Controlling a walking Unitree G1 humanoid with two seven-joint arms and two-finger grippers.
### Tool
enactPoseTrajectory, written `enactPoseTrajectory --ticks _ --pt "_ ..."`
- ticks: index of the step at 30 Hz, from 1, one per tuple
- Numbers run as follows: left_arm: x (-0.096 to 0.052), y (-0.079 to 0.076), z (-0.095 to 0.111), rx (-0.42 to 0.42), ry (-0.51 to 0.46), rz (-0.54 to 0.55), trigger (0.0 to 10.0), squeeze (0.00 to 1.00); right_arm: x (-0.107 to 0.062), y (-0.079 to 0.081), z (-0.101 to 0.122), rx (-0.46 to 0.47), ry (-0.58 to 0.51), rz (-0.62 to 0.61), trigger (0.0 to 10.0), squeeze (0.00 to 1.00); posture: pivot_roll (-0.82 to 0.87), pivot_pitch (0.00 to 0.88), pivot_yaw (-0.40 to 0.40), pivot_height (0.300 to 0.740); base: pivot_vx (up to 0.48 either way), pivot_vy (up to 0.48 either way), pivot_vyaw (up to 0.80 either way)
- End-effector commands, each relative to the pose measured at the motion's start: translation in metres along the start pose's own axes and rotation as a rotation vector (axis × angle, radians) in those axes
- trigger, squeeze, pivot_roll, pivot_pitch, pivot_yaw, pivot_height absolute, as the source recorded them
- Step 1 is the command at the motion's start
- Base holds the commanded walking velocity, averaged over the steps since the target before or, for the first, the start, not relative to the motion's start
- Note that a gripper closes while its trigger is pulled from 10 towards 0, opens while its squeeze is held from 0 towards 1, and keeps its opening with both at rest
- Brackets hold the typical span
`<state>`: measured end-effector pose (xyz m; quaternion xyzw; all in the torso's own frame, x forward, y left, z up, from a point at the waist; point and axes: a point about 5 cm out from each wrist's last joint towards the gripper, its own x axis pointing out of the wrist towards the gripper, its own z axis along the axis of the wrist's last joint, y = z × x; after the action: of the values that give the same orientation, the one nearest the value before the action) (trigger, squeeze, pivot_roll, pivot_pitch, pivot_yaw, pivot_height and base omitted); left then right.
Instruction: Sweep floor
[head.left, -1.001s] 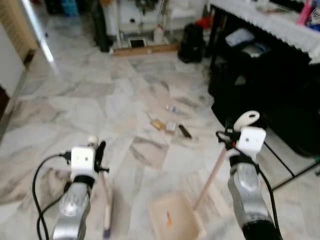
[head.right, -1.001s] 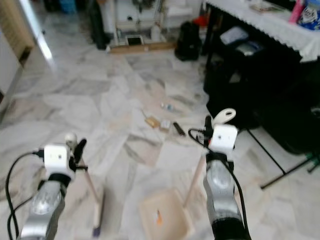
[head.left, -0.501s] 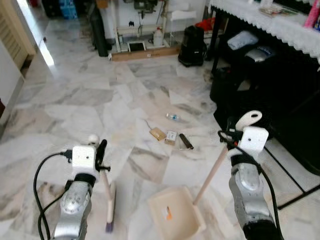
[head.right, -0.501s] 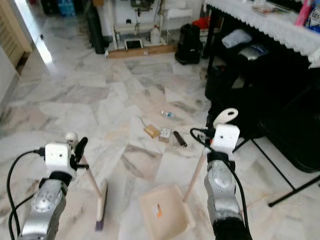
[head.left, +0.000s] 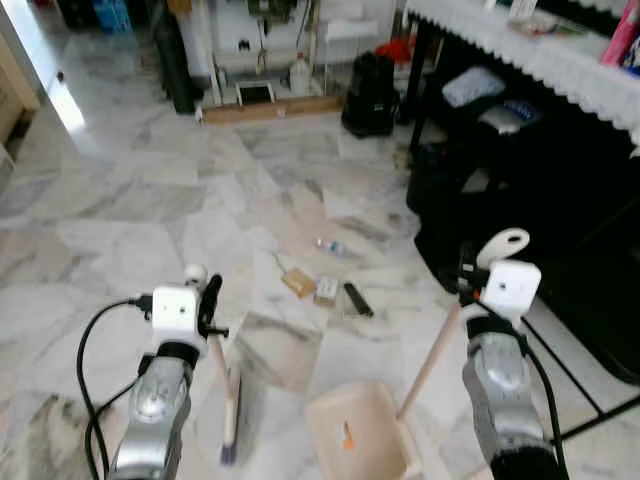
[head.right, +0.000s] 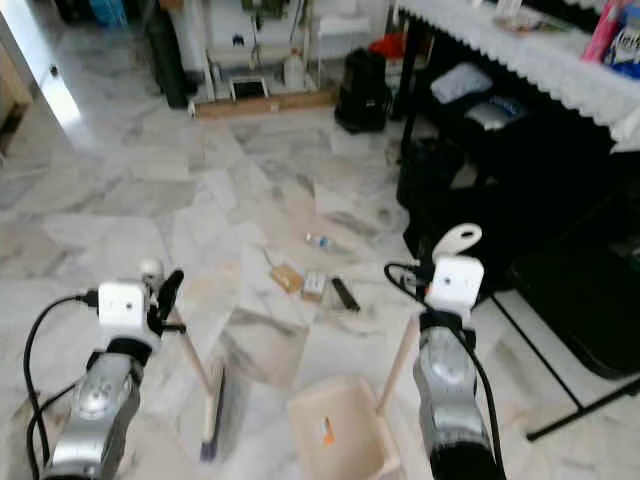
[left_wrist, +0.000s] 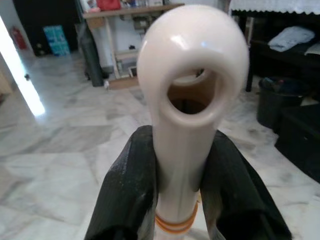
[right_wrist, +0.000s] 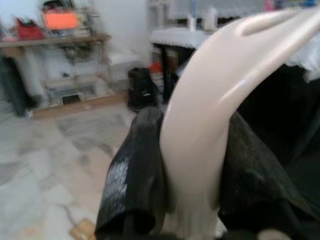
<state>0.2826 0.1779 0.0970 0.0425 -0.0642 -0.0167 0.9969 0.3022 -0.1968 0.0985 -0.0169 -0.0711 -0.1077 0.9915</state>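
Two tools are at work over the marble floor (head.left: 130, 210). On the robot's left, the left tool (left_wrist: 175, 200) has its black fingers (left_wrist: 127, 200) clamped on the pale handle of a broom (head.left: 228, 400), whose head rests on the floor just ahead of the arm. On the right, the right tool (right_wrist: 192, 200) grips the curved top of a dustpan (head.left: 360, 440) handle; the beige pan sits on the floor between the arms with a small orange scrap inside. Several bits of litter (head.left: 320, 285) lie farther ahead, near a table with a white lace-edged cloth.
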Motion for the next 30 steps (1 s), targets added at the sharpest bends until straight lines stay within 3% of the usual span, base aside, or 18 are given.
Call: enactPoseTrajectory --ticks 1,12,30 --pt "0.001 -0.002 0.004 -0.010 -0.031 -0.008 10.0 0.00 -0.002 -0.009 -0.003 -0.014 -0.004 -0.037 10.0 0.00 -0.09 0.007 -0.007 0.740 0.000 0.000 0.00" --pt "-0.002 0.003 -0.010 -0.033 0.015 0.011 10.0 0.00 -0.022 -0.016 -0.032 -0.004 0.082 -0.065 10.0 0.00 -0.09 0.000 -0.004 0.740 0.000 0.000 0.00" --pt "-0.017 -0.001 -0.043 -0.063 0.175 -0.077 10.0 0.00 -0.053 -0.016 -0.078 -0.011 0.270 -0.071 10.0 0.00 -0.08 0.009 -0.003 0.740 0.000 0.000 0.00"
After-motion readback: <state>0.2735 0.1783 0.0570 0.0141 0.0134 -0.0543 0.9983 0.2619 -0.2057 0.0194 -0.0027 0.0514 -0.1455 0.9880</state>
